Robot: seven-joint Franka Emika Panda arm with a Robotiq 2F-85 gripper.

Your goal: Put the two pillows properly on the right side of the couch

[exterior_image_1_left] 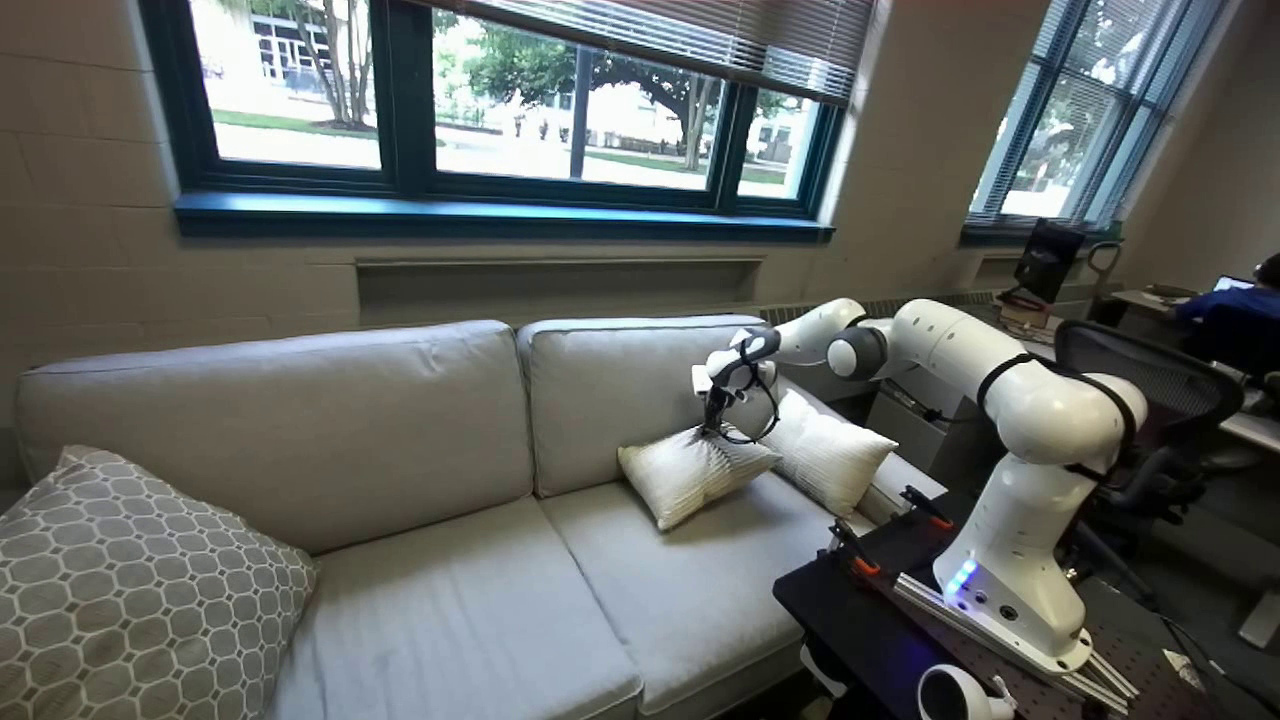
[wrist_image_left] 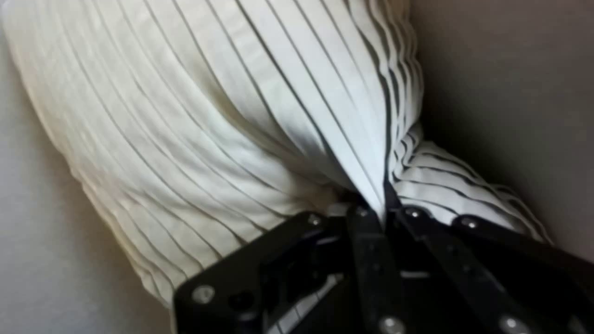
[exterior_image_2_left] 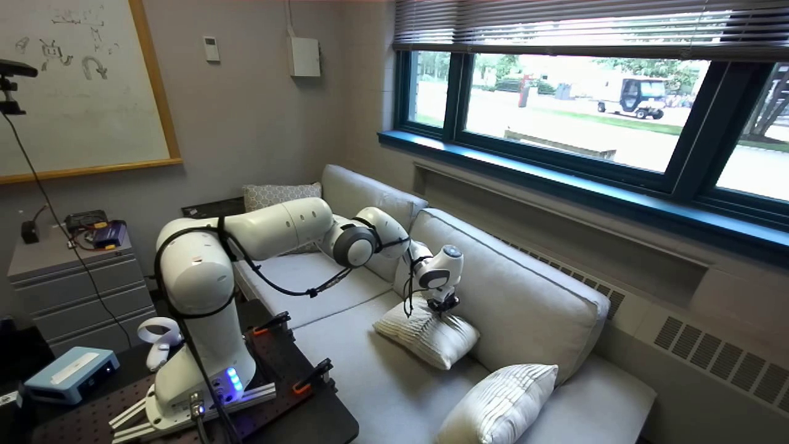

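Evidently the gripper (wrist_image_left: 384, 214) pinches one pleated pillow (exterior_image_1_left: 690, 478); placing seems in hand; next, settle it beside the twin pillow (exterior_image_1_left: 828, 455)

In an exterior view, the couch (exterior_image_1_left: 450, 605) stands between window (exterior_image_1_left: 540, 115) and desk (exterior_image_1_left: 850, 615). On its right seat the middle pillow (exterior_image_1_left: 685, 480) lies under the gripper (exterior_image_1_left: 712, 430), the right pillow (exterior_image_1_left: 825, 452) against the armrest (exterior_image_1_left: 908, 480); the left pillow (exterior_image_1_left: 145, 595) sits far left.

"so what's actually on that cream couch (exterior_image_1_left: 430, 620)?"

"geometric-print grey pillow (exterior_image_1_left: 150, 590) at one end, pleated off-white pillow (exterior_image_1_left: 830, 458) leaning on the opposite armrest (exterior_image_2_left: 598, 401). second pleated pillow (exterior_image_1_left: 690, 478) is tilted near that one, can't tell if it's fully resting there tbh"
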